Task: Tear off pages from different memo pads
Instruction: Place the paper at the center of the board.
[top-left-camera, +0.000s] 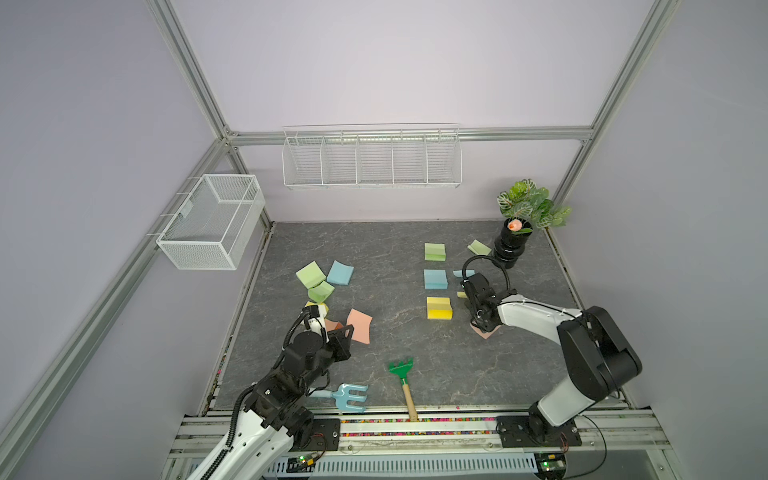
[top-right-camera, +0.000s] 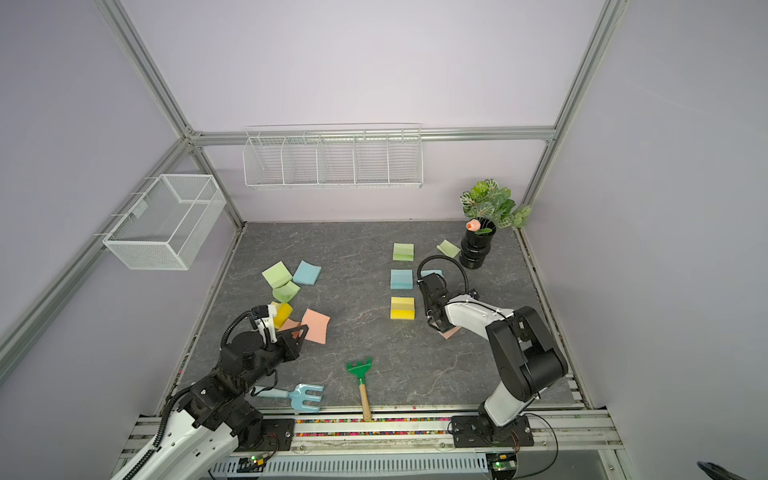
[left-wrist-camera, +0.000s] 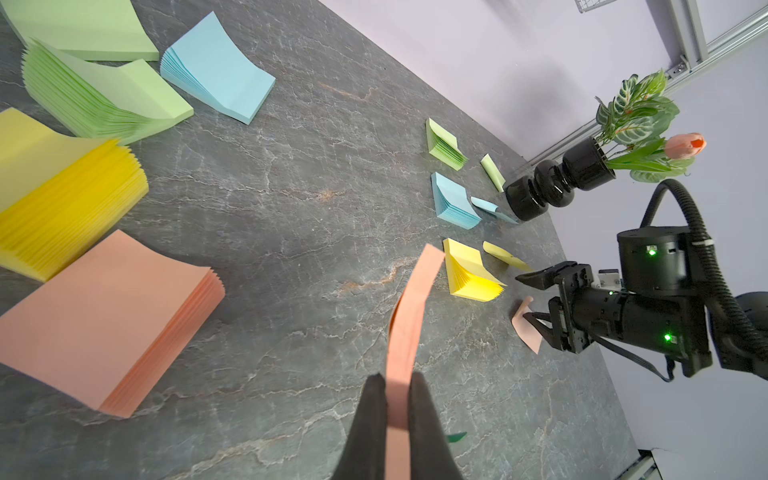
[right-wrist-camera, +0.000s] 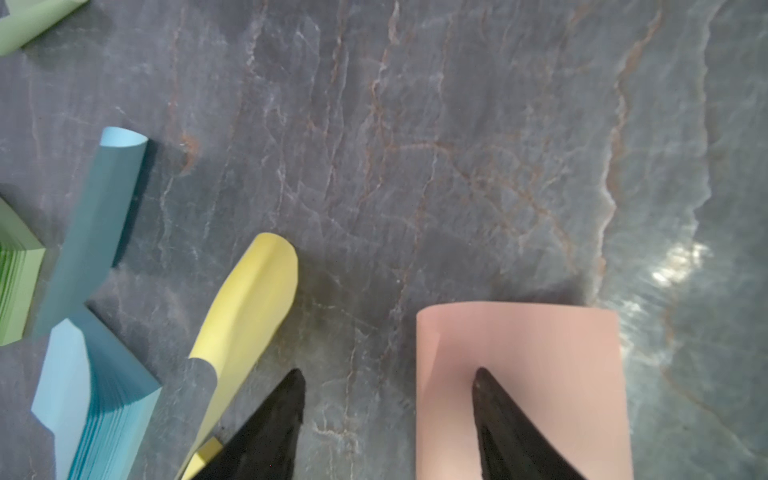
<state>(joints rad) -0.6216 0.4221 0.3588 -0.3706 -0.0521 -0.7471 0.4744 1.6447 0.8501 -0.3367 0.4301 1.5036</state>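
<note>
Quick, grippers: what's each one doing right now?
Left gripper: shut on a salmon page.
Right gripper: open, holding nothing; a loose page lies under it.

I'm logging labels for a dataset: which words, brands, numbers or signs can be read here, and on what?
None can be read.
The memo pads and loose pages are blank.
The small tag on the mesh basket is too small to read.

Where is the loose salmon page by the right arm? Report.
In a top view, the salmon page lies on the table's right side, under the open right tool, beside the yellow memo pad.
</note>
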